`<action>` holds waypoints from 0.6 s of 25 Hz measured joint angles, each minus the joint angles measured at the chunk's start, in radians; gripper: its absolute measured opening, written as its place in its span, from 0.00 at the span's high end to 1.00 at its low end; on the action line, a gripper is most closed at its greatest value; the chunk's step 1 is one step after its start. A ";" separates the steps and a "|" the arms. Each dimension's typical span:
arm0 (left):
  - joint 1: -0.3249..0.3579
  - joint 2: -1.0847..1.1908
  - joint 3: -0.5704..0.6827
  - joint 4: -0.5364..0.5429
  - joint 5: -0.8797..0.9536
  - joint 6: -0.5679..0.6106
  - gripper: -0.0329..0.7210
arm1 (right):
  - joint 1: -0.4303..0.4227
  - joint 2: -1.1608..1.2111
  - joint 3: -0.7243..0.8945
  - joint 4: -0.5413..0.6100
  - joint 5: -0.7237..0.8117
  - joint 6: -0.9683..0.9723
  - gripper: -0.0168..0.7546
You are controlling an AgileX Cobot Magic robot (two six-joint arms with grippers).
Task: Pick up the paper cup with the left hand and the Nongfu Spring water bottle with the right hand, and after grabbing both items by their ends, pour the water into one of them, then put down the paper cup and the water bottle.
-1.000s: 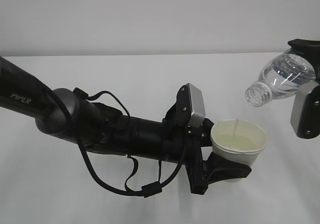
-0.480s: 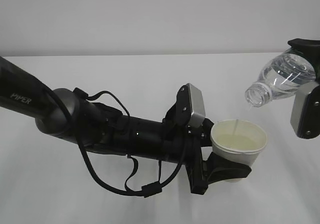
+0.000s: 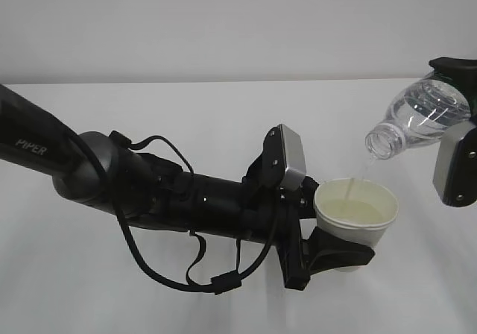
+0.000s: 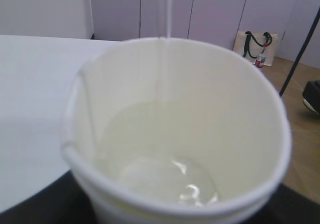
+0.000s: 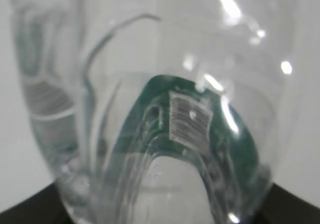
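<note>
Exterior view: the left hand [image 3: 328,253] reaches in from the left, jaws closed round the base of the paper cup [image 3: 356,216], held upright above the table [image 3: 149,103]. A thin stream of water [image 3: 361,174] falls into it from the tilted water bottle [image 3: 417,121], clamped in the right hand [image 3: 456,129] at far right.

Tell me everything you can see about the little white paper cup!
The paper cup is small, white and tapering, with a rolled rim and a pale cream inside. It stands upright above the white table, gripped near its bottom by the left hand. A pool of water lies inside, and a thin stream falls into it from the tilted Nongfu Spring water bottle above, which does not touch it.
</note>
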 joint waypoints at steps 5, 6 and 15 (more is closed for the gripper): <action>0.000 0.000 0.000 0.000 0.000 0.000 0.34 | 0.000 0.000 0.000 0.000 0.000 0.000 0.41; 0.000 0.000 0.000 0.000 0.000 0.000 0.34 | 0.000 0.000 0.000 0.000 0.000 0.000 0.41; 0.000 0.000 0.000 0.000 0.000 0.000 0.34 | 0.000 0.000 0.000 0.000 0.000 0.000 0.41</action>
